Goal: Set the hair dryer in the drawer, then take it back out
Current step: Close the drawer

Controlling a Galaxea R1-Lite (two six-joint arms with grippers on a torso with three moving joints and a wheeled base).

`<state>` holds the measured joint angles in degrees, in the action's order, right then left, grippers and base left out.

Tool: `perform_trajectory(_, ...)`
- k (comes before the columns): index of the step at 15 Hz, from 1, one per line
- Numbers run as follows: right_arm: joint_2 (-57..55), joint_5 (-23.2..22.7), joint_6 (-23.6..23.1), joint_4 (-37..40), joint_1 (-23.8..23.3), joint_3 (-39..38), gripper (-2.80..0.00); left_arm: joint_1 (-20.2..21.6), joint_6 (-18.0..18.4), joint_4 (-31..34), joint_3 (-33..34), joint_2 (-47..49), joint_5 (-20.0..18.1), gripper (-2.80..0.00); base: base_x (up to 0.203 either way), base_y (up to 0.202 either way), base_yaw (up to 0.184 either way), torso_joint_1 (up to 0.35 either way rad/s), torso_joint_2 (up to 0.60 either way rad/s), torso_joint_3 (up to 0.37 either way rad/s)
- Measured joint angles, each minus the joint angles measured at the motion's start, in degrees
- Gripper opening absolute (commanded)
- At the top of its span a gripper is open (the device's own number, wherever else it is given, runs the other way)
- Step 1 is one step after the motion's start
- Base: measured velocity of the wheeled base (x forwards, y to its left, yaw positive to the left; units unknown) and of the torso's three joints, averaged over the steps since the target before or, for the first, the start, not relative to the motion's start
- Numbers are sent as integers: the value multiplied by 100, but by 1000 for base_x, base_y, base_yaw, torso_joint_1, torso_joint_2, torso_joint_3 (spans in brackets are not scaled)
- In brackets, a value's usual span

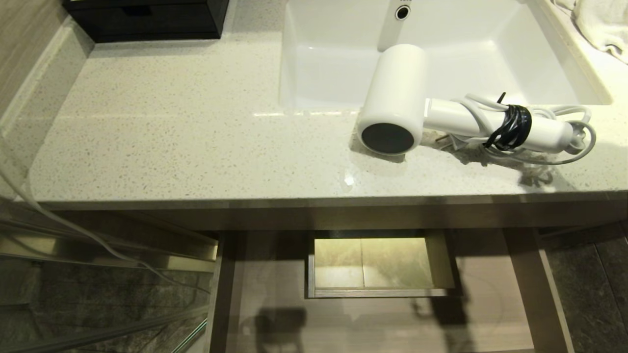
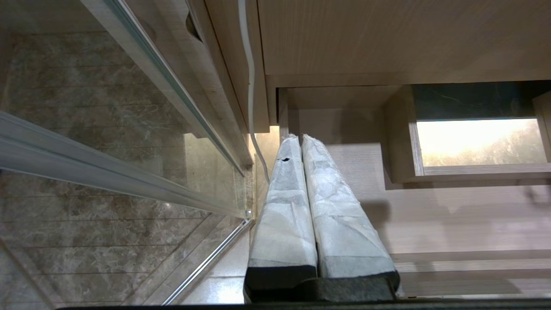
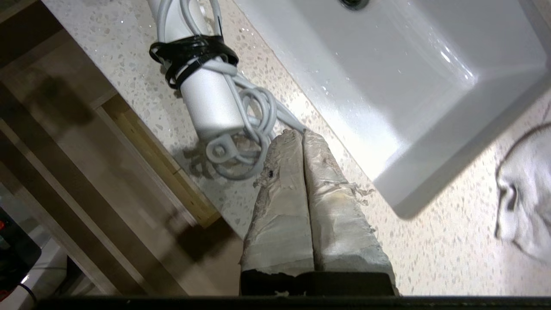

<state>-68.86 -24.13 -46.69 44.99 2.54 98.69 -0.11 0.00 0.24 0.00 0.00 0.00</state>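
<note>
A speckled pale stone table is carrying a black box at its back left corner, a white rectangular sink and a white terry towel at the back right. The light brown wood-grain drawer is standing open below the front edge. The white hair dryer with its banded grey cord is lying by the front edge. The left claw, pressed together, is hanging over the drawer; the right claw, pressed together and empty, is hovering just beside the cord.
</note>
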Motion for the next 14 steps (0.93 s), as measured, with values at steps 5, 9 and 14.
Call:
perform_trajectory(5,1001,869,219,-235,-162,-1062,-280,0,0,2,0,0,0,-280,0,0,0,-143,80,-63)
perform_trajectory(9,1653,1909,849,-387,-210,-2018,-280,-2,0,2,0,0,0,-280,0,0,0,-361,171,-182)
perform_trajectory(14,2601,2586,1542,-1620,-214,-3630,-280,0,1,0,0,0,-2,-280,0,0,0,-358,120,-231)
